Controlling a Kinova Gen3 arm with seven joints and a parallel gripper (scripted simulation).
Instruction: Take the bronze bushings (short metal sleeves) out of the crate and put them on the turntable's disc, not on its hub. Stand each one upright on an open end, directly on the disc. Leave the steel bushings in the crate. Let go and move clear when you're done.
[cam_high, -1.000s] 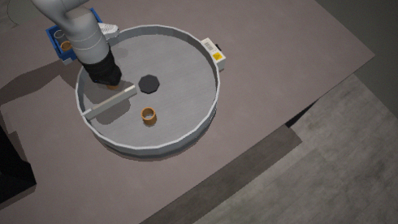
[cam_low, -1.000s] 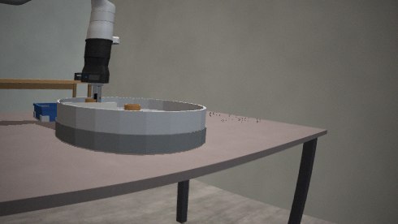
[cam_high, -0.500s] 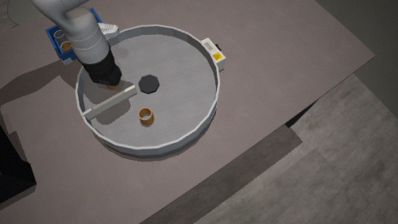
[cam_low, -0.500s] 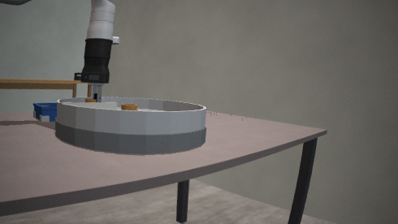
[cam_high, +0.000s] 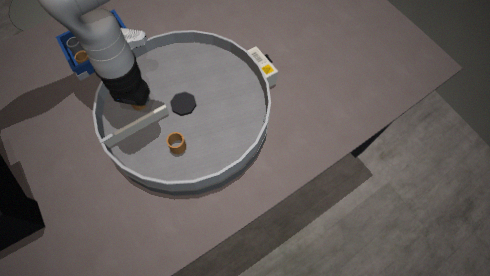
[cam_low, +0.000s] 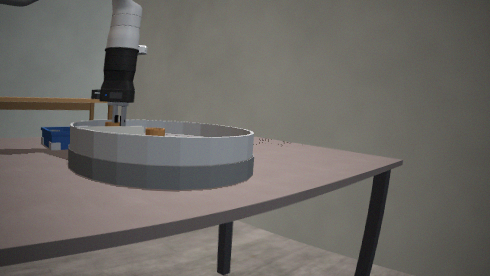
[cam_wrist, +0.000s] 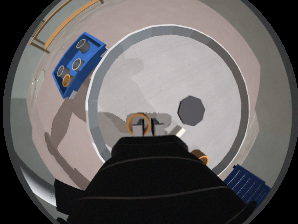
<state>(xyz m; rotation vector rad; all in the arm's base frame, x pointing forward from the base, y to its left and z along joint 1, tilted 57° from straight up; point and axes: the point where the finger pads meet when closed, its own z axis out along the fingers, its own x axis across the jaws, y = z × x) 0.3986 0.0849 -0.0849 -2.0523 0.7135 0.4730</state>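
Observation:
The round turntable (cam_high: 182, 112) has a grey disc with a raised rim and a black hub (cam_high: 183, 103). One bronze bushing (cam_high: 175, 139) stands upright on the disc in front of the hub. A second bronze bushing stands on the disc's left part, right under my gripper (cam_wrist: 148, 128). The fingers are slightly parted around its wall and no longer clamp it. In the top view the wrist hides most of that bushing (cam_high: 139, 106). The blue crate (cam_high: 80, 50) behind the turntable holds another bronze bushing (cam_high: 81, 56) and steel bushings (cam_high: 73, 42).
A pale straight bar (cam_high: 135, 125) lies across the disc from the rim toward the hub, just in front of my gripper. A white box with a yellow label (cam_high: 264, 64) sits on the rim's far right. A wooden table (cam_low: 45, 103) stands behind.

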